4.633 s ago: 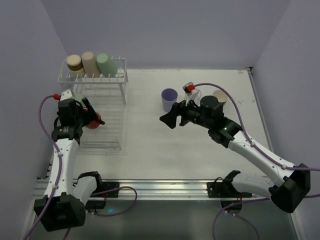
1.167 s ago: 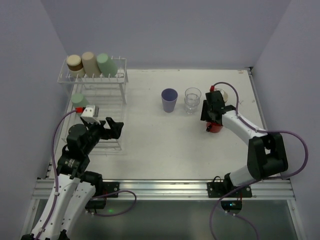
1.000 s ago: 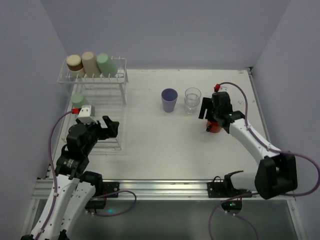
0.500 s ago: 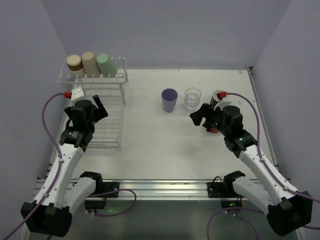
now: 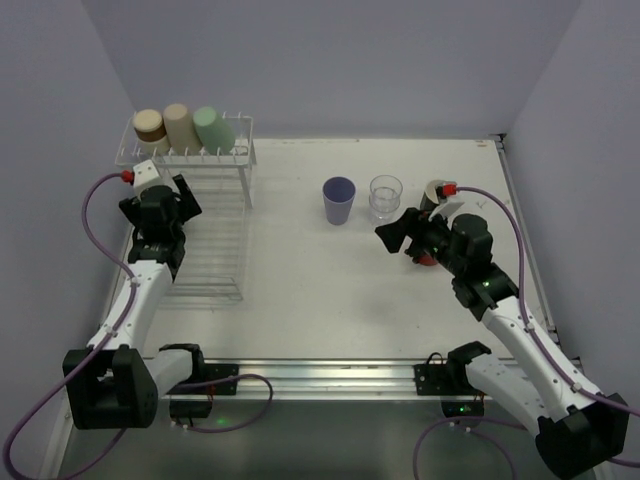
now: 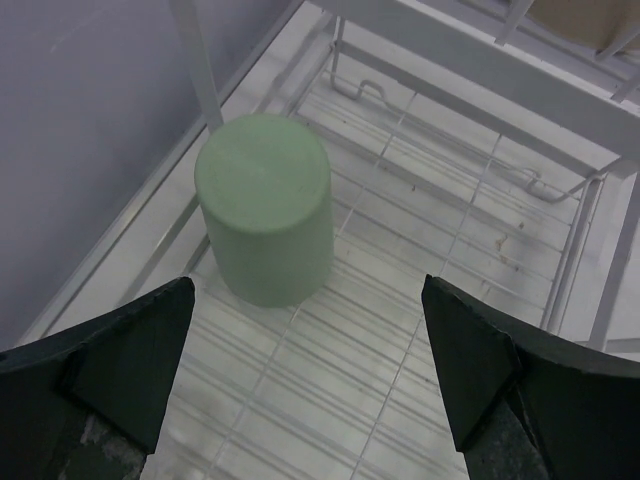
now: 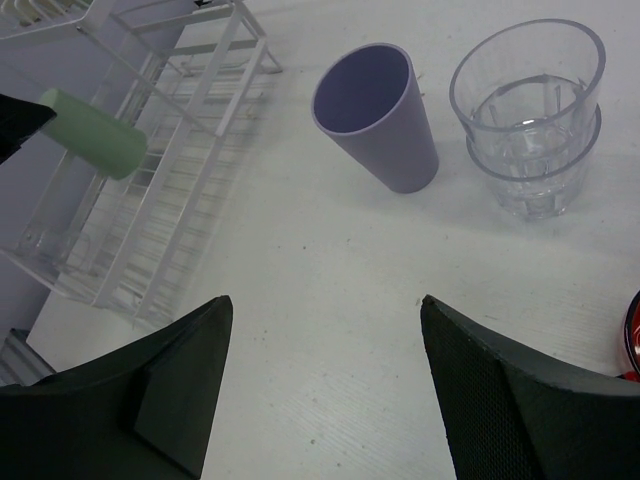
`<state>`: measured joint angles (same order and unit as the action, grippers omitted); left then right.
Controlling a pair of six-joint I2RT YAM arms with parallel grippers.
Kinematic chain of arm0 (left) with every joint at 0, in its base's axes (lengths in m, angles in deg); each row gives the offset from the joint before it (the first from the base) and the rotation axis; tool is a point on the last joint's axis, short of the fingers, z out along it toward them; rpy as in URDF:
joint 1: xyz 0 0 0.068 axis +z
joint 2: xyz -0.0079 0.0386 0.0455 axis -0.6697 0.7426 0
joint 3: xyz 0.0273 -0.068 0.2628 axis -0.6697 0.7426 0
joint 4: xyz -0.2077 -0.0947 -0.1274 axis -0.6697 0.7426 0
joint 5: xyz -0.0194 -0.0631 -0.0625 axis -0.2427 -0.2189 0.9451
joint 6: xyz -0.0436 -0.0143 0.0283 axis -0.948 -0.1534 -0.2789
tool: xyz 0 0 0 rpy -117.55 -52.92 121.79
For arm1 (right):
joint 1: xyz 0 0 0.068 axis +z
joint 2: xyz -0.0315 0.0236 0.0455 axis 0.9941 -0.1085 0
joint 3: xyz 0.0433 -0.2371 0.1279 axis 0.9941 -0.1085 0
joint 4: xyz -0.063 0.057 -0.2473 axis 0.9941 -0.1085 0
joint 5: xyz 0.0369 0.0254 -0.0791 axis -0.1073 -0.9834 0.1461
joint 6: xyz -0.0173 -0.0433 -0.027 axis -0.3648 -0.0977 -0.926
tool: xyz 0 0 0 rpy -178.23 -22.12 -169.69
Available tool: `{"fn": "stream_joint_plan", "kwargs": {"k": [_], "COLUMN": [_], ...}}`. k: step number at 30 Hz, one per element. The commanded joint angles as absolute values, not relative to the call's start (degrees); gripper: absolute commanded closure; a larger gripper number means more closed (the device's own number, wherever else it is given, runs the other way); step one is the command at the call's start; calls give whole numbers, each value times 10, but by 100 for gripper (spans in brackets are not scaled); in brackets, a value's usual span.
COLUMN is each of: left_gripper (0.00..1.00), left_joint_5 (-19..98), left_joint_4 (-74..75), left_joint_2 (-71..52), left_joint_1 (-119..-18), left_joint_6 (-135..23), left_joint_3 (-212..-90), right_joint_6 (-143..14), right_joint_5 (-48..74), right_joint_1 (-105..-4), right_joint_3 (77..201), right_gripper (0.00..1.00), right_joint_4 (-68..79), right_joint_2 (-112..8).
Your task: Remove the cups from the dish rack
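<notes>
The white wire dish rack (image 5: 215,245) stands at the left. Its raised shelf holds a tan-brown cup (image 5: 150,124), a beige cup (image 5: 180,125) and a pale green cup (image 5: 212,127). Another pale green cup (image 6: 264,205) stands upside down on the rack's base. My left gripper (image 6: 305,370) hovers open above and just short of it, and hides it in the top view (image 5: 175,200). A purple cup (image 5: 339,200), clear glasses (image 5: 385,197), a red cup (image 5: 428,261) and a cream-lined cup (image 5: 437,190) stand on the table. My right gripper (image 5: 392,230) is open and empty.
In the right wrist view the purple cup (image 7: 378,120) and two stacked clear glasses (image 7: 530,110) lie ahead, with the rack (image 7: 150,220) to the left. Grey walls close in the table on three sides. A metal rail (image 5: 330,375) runs along the near edge.
The red cup has gone from the left gripper to the table at the right. My left gripper has swung back over the rack's base. My right gripper has let go and backed off.
</notes>
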<state>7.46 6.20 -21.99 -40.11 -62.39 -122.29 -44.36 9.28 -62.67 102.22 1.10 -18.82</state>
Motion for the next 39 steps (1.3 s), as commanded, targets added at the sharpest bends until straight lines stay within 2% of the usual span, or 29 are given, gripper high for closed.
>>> {"fn": "stream_joint_plan", "kwargs": {"k": [1,14,19,27,32,34,36,39], "left_gripper": [0,0,0,8,8,11,18,35], "left_joint_5": [71,36,57,74,68,72,79,83], "left_joint_4": [-42,-86,-109,-148,-172,-171,-170,-163], "left_joint_2": [-190,-128,-95,-78,-65,-62,-64,-79], "left_joint_1": [-391,-373,-357,-354,-354,-354,-354,-355], "left_joint_6": [-575,-506,-490,-489,-478,-477,-481,-491], "left_joint_3": [-1225,-1246,-1246,-1238,-1233,-1235,-1233,-1229], "right_joint_6": [-438,-442,-443,-443,-443,-442,-443,-443], "right_joint_5": [70,63,59,51,43,43,43,43], "right_joint_1": [-624,-615,-609,-598,-592,-589,-589,-588], "right_joint_3": [1018,1021,1023,1023,1026,1025,1026,1026], "right_gripper": [22,22,22,22,22,22,22,22], "right_joint_4": [34,35,30,37,37,37,37,37], "right_joint_2": [-180,-185,-180,-188,-192,-189,-189,-189]}}
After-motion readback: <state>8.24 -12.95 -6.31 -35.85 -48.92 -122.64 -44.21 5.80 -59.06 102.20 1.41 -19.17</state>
